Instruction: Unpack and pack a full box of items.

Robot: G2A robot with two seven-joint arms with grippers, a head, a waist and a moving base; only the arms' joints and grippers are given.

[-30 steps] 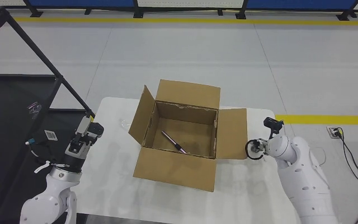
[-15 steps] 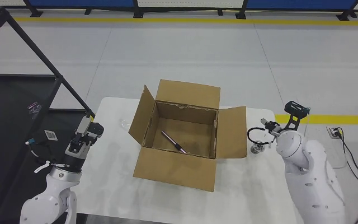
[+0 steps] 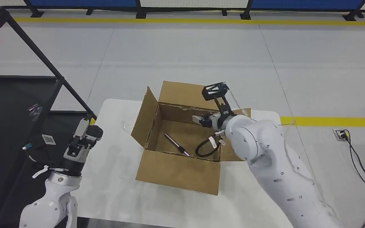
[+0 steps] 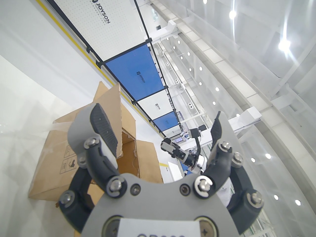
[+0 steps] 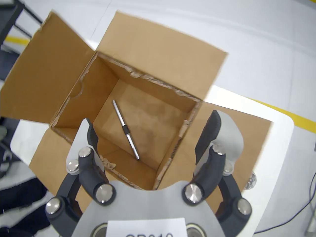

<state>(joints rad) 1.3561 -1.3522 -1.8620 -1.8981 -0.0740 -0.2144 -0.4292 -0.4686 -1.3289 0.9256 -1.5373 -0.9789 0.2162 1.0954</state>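
An open cardboard box (image 3: 178, 169) stands in the middle of the white table (image 3: 114, 171), its flaps spread out. A slim silver and black pen (image 3: 177, 145) lies on the box floor, also clear in the right wrist view as the pen (image 5: 126, 130). My right gripper (image 3: 202, 119) hangs above the box's far right part, open and empty (image 5: 150, 129), well above the pen. My left gripper (image 3: 91, 131) is held over the table's left edge, away from the box, open and empty (image 4: 160, 129), tilted up toward the ceiling.
A small clear shiny object (image 5: 249, 181) lies on the table just right of the box's right flap (image 5: 222, 129). A bit of clear plastic (image 3: 126, 125) lies left of the box. A black rack (image 3: 34, 114) stands off the table's left side.
My right arm has swung from the table's right edge, by the small shiny object, leftward to above the open box. The left arm has barely shifted.
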